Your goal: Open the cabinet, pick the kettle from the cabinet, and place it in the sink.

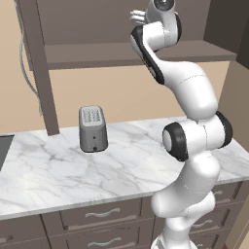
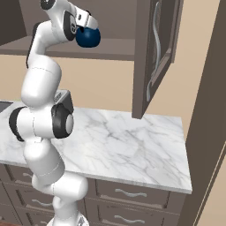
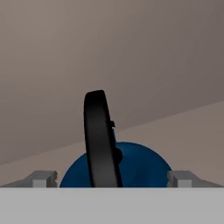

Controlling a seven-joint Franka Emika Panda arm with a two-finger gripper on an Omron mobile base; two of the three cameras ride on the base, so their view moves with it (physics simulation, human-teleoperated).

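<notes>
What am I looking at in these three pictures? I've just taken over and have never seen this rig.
It's a white robot arm on a driving base in a simulated kitchen. Two pictures come from cameras on the base, behind the arm to its left and right; the third looks along the gripper itself.

The arm reaches up into the open cabinet, whose door hangs swung out. On the cabinet shelf sits the dark-blue kettle with its black arched handle. The gripper is open, with a fingertip on each side of the kettle, so nothing is held yet.

On the marble counter stands a grey toaster. A corner of the sink shows at the left edge, and drawers run below.
</notes>
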